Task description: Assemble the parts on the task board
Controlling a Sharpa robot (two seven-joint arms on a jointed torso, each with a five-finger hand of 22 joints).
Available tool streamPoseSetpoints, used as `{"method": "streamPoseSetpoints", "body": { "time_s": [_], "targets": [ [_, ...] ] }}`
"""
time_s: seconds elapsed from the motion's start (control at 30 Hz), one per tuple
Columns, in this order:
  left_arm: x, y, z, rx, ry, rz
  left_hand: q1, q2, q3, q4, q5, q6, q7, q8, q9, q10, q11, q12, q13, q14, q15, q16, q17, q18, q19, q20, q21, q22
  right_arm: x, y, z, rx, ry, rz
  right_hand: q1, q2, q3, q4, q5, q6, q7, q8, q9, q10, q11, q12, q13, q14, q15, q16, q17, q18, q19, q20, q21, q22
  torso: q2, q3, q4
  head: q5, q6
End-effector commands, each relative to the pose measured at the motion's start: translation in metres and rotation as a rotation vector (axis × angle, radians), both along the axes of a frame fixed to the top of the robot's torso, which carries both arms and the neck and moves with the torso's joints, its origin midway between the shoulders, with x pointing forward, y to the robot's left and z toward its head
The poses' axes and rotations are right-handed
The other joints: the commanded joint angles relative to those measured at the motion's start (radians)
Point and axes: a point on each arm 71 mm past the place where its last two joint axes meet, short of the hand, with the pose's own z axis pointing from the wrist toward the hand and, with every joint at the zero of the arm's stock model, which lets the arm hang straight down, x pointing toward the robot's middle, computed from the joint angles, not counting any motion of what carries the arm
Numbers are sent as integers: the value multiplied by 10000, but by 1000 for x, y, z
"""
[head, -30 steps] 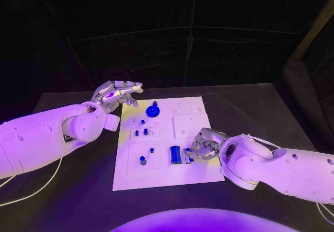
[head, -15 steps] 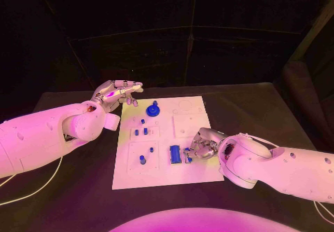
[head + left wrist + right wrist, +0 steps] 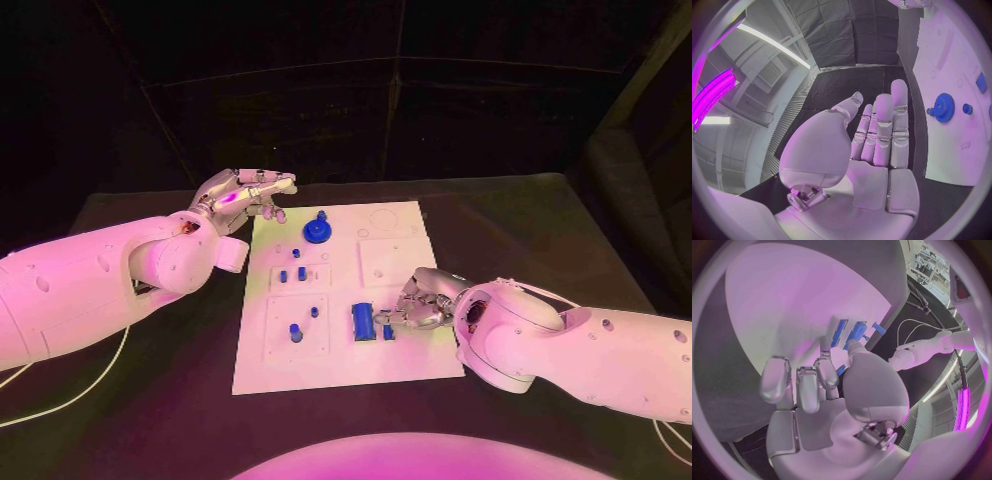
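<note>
Evidently a small blue part (image 3: 388, 327) has been released by the right hand (image 3: 414, 305); it should be seated squarely. Left hand (image 3: 242, 192) is held open.

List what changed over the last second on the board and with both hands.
Little changed. The right hand shifted slightly toward the blue block on the task board, its fingers at a small blue part beside it. The left hand stayed raised at the board's far left corner, holding nothing. The blue gear and pegs did not move.
</note>
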Motion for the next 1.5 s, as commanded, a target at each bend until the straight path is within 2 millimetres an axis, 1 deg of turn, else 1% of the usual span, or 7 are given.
{"method": "streamPoseSetpoints", "body": {
  "time_s": [0.03,0.6,0.73,1.0,1.13,1.27,1.5],
  "targets": [
    [0,-1,1,-105,13,-107,64,32,-64,8,42,-58,-13,56,0,-78,-21,50,-13,-55,27,49,-12,130,75,17,-47,-13,1,-1,2,-125,-236,75,-85,-13,-128,4,-89,-86,16,58,14,-43,32,-82,-23,650,-5,-52,495,15,-57,17,-40,-26,1,6,2,7,1],
    [1,-1,1,-94,17,-92,61,38,-73,13,42,-67,-11,59,0,-90,-19,55,-15,-56,30,51,-16,129,77,19,-50,-17,-3,-7,6,111,-444,373,1217,141,-386,-374,437,-285,71,72,91,-174,72,-297,-141,620,25,-160,332,48,-148,41,-165,-206,-16,10,-4,-20,54],
    [1,0,1,-85,-1,-57,61,38,-73,13,42,-67,-11,59,0,-90,-19,55,-15,-56,30,51,-16,129,77,19,-50,-17,-3,-14,7,854,-389,59,1383,168,-577,-288,835,-787,260,-184,4,-686,221,-1178,-959,491,137,-488,-242,166,-500,120,-523,-874,-40,2,-3,-11,105],
    [2,3,2,-86,-250,189,63,40,-76,13,42,-70,-11,60,0,-95,-18,58,-15,-58,31,51,-18,129,77,20,-53,-19,16,-52,11,4393,627,-1521,1968,372,-831,-212,769,-1629,589,-538,-102,-1746,522,-2716,-2496,256,388,-1205,-1298,435,-1240,361,-1424,-2338,-268,-118,50,-102,240],
    [3,6,3,-55,-364,362,55,43,-84,20,41,-70,-9,65,2,-95,-17,65,-14,-64,34,50,-21,128,74,22,-57,-22,40,-70,24,6295,230,-2098,2631,649,-775,-504,1052,-1953,761,-653,-131,-3125,668,-4705,-4326,-608,517,-3277,-4034,938,-2845,478,-3424,-5313,-419,-144,71,-95,284],
    [5,9,3,-110,-414,578,33,46,-109,37,41,-65,-10,79,5,-92,-16,85,-12,-81,39,46,-29,127,64,27,-70,-31,64,-86,37,7629,-375,-2479,3389,915,-591,-806,983,-2280,1025,-882,-296,-3752,904,-6146,-5611,-1871,785,-6660,-7385,974,-3429,718,-4942,-6407,-577,-185,81,-123,321],
    [9,15,2,-218,-442,1119,101,101,-225,35,43,34,-45,243,20,-23,-32,266,-15,-782,74,-447,-300,120,-509,76,-534,-285,98,-98,44,8778,-1188,-2559,4378,988,-103,-1027,317,-2281,1436,-1406,-1027,-3978,1550,-9345,-9090,-2959,1408,-10276,-9070,968,-4162,1288,-7493,-7981,-844,-280,22,-87,350]
  ]
}}
